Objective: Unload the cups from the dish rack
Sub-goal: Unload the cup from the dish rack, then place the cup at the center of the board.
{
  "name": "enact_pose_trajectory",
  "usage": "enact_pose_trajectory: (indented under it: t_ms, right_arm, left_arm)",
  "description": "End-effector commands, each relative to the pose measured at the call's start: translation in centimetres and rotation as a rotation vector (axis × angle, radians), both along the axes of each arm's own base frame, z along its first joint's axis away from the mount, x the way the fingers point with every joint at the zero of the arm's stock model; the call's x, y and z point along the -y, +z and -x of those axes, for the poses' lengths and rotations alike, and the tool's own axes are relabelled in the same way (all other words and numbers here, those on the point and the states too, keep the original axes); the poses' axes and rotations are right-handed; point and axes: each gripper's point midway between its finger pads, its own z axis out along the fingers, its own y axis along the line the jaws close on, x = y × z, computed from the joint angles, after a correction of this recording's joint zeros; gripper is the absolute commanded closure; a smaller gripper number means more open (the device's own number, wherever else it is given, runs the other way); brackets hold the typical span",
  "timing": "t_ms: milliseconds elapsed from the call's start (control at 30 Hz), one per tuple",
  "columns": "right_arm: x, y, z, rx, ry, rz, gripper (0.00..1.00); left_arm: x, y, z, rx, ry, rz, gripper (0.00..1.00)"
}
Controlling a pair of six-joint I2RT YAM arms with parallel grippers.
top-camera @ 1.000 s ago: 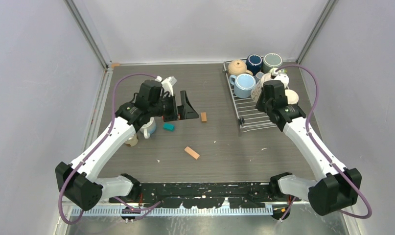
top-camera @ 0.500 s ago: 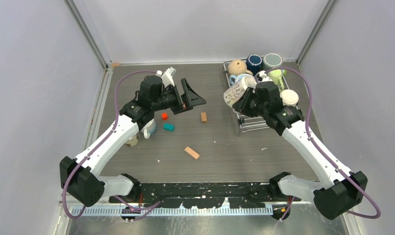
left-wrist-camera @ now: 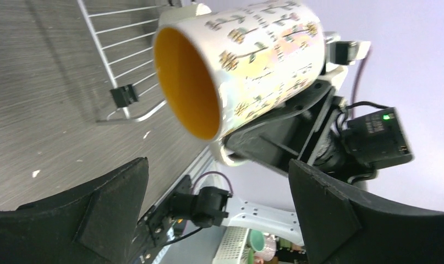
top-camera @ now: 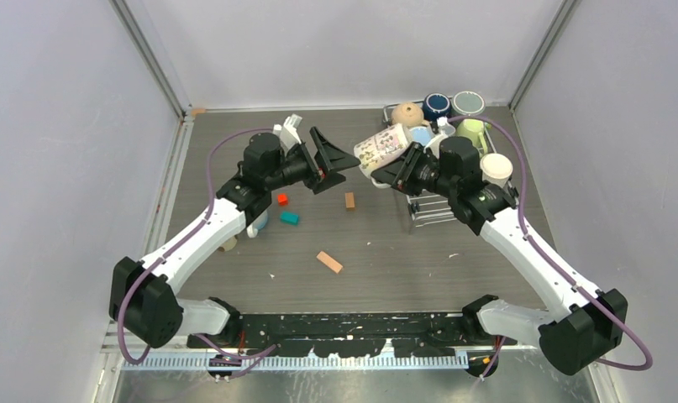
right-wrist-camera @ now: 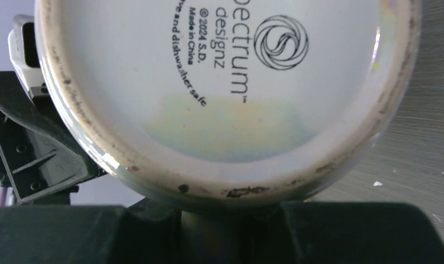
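The flowered mug (left-wrist-camera: 263, 60) is glossy glazed ceramic, and its orange lining is just as shiny. Its foot ring is bare, rough and speckled. The dish rack (top-camera: 432, 208) is bright silver metal wire. The desk (top-camera: 386, 252) looks like matt grey wood grain. The left hand (left-wrist-camera: 218, 165) has matt black plastic fingers.

The left arm (top-camera: 188, 243) and the right arm (top-camera: 528, 250) share one build: white moulded link shells between rounded black joint housings. A purple cable (top-camera: 517, 168) runs outside each. On the left gripper (left-wrist-camera: 218, 165) the fingers (left-wrist-camera: 93, 214) are matte black wedges. A white camera block (top-camera: 290, 133) tops the left wrist. The right wrist's black box (left-wrist-camera: 373, 140) shows a green light (left-wrist-camera: 385, 116).
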Motion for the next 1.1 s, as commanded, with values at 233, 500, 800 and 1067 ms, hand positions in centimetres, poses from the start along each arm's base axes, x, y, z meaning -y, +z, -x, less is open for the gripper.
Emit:
enact_pose_trajectory:
  t_ms: [233, 500, 800, 1067]
  right_arm:
    - [-3.6, 8.3, 2.3, 0.205, 0.216, -0.321, 0.99]
    - [-5.3, 9.0, 2.2, 0.188, 0.318, -0.4, 0.99]
    - [-6.0, 8.8, 1.6, 0.206, 0.342, -0.417, 0.99]
    - [-6.7, 7.9, 1.3, 0.197, 0.363, -0.438, 0.99]
  left_arm:
    - [1.4, 6.1, -0.2, 0.079, -0.058, 0.264, 0.05]
    - [0.7, 8.7, -0.9, 0.097, -0.063, 0.373, 0.2]
    - [-0.2, 10.5, -2.1, 0.078, -0.07, 0.493, 0.49]
    - [-0.1, 10.9, -2.9, 0.07, -0.092, 0.514, 0.89]
